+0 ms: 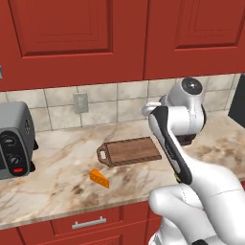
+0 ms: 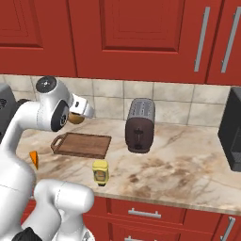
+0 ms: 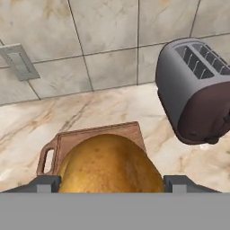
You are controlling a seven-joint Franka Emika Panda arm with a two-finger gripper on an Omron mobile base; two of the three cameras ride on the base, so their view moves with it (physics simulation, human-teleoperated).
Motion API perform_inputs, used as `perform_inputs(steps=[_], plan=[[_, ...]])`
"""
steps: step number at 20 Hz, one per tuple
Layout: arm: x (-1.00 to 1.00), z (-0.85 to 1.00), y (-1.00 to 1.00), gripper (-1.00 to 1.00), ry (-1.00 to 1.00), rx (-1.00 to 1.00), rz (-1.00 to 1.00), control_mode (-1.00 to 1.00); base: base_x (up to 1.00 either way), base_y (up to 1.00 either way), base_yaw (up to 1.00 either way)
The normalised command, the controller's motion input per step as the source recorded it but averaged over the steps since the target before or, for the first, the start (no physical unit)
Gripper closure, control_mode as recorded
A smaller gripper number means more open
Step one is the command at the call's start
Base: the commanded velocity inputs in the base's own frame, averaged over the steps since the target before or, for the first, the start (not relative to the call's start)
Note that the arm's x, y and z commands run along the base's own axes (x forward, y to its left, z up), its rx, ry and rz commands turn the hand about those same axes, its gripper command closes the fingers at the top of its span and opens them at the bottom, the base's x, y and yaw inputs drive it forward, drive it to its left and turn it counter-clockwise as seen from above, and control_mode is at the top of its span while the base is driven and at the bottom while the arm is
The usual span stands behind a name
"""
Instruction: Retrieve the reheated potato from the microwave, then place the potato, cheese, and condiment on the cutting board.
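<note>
Potato – lumpy, tan – above wooden cutting board.

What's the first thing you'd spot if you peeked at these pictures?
The big tan potato, squeezed in the claw above the wooden cutting board. After that, the orange cheese wedge lying on the marble counter in front of the board, and the yellow condiment bottle near the counter's front edge.

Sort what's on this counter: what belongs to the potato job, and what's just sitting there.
Job: potato held in the gripper above the cutting board; cheese; condiment; microwave at the counter's right end.

Lying about: toaster; toaster oven; wall outlet.
</note>
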Motion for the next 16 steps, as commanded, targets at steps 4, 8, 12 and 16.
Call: perform_inputs(steps=[4,8,12,16], plan=[[0.13,-0.34,-0.02,1.0,0.0,0.2,0.05,-1.0,0.0,0.0,0.0],[0.1,-0.4,-0.01,1.0,0.0,0.07,0.02,-1.0,0.0,0.0,0.0],[0.16,-0.32,0.0,1.0,0.05,0.0,0.0,-1.0,0.0,0.0,0.0],[0.17,-0.29,0.02,1.0,0.01,0.0,0.0,-1.0,0.0,0.0,0.0]])
